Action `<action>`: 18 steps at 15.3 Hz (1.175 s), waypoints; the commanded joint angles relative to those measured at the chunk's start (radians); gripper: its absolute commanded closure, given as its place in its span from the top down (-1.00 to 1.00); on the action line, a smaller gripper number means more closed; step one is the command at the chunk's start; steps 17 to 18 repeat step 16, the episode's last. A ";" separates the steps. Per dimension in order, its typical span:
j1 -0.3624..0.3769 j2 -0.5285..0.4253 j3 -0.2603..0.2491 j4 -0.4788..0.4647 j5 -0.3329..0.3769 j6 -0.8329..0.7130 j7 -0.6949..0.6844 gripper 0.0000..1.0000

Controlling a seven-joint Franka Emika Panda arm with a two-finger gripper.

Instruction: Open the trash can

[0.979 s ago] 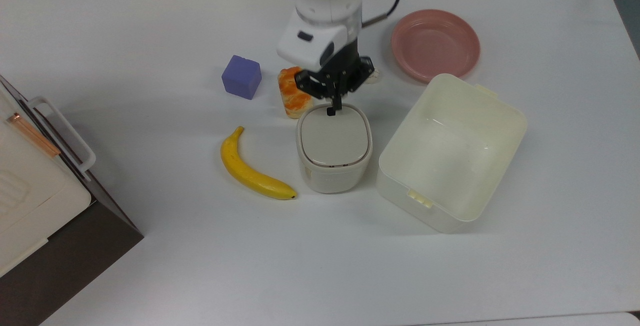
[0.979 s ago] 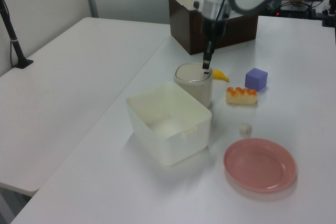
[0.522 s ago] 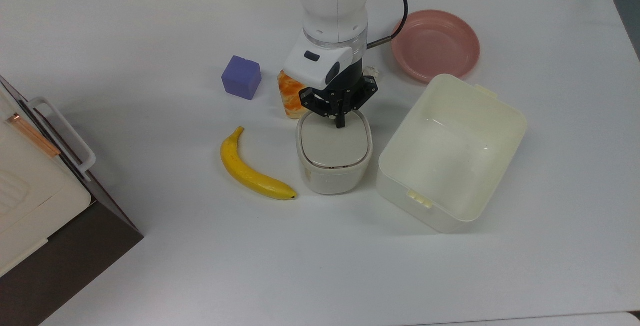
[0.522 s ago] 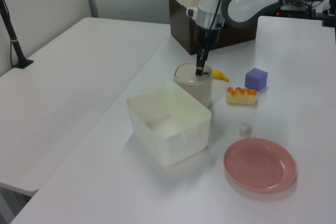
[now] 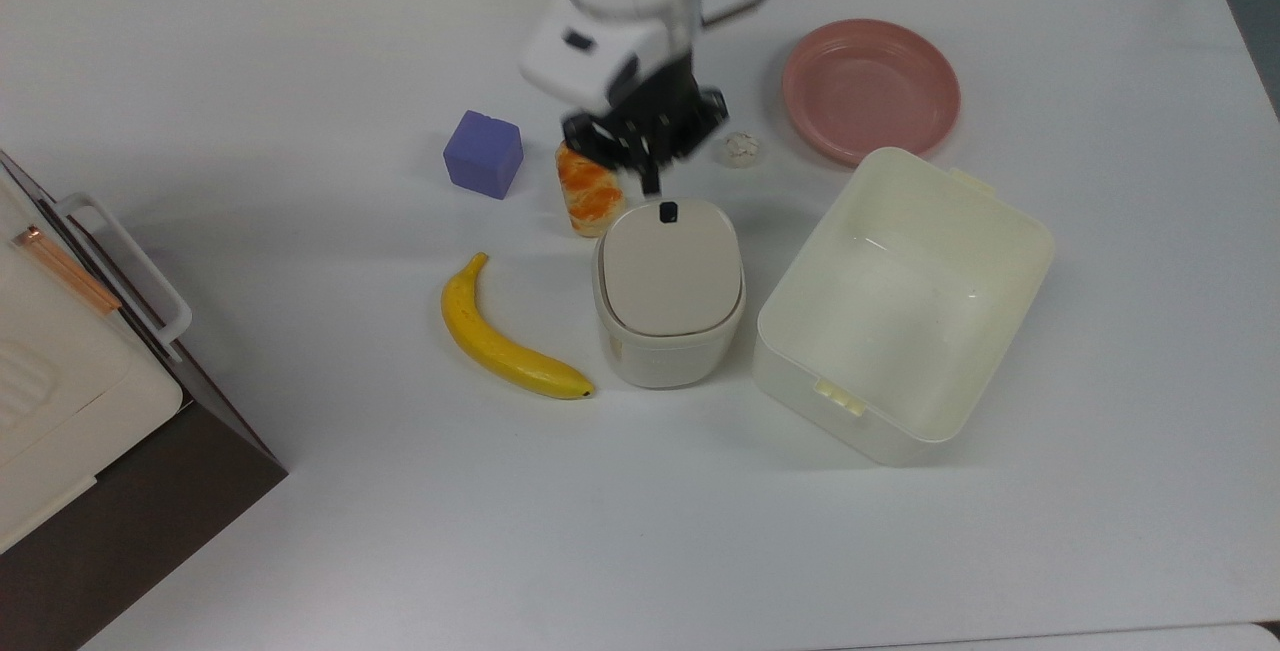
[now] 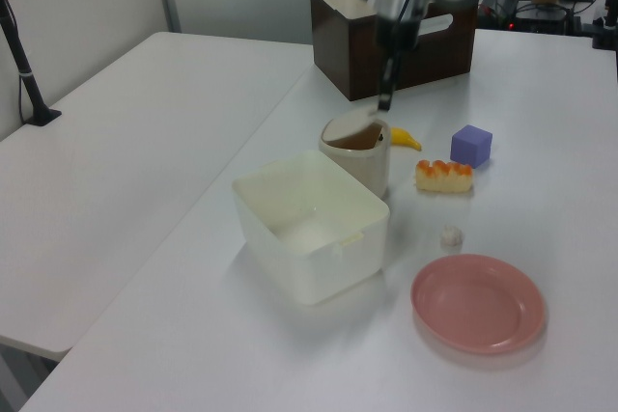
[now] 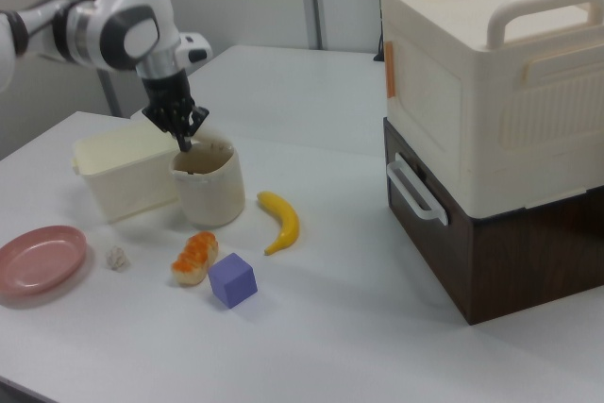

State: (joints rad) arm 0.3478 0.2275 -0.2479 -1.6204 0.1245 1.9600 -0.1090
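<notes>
Tool (image 7: 183, 142) just above trash can (image 7: 209, 185)

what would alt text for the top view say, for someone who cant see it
A white robot arm's gripper hangs just above the back edge of a small cream trash can, near the black button on its lid. On the white table around it lie a banana, bread, a purple cube, a pink plate and an open cream tub.

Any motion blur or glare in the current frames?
Top view: the gripper and wrist are smeared by motion, table things crisp. Left view: arm streaked above the trash can. Right view: arm blurred too. Soft overhead light, faint shadows, no strong glare.
</notes>
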 commanded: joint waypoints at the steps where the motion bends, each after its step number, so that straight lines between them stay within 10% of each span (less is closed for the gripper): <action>1: -0.048 -0.132 -0.008 -0.026 -0.063 -0.147 0.008 -0.03; 2: -0.065 -0.149 -0.008 -0.026 -0.075 -0.177 0.009 0.89; 3: -0.075 -0.161 -0.008 -0.026 -0.100 -0.203 0.009 1.00; 7: -0.081 -0.174 -0.010 -0.033 -0.204 -0.231 0.022 1.00; 18: -0.098 -0.178 -0.010 -0.033 -0.204 -0.237 0.083 1.00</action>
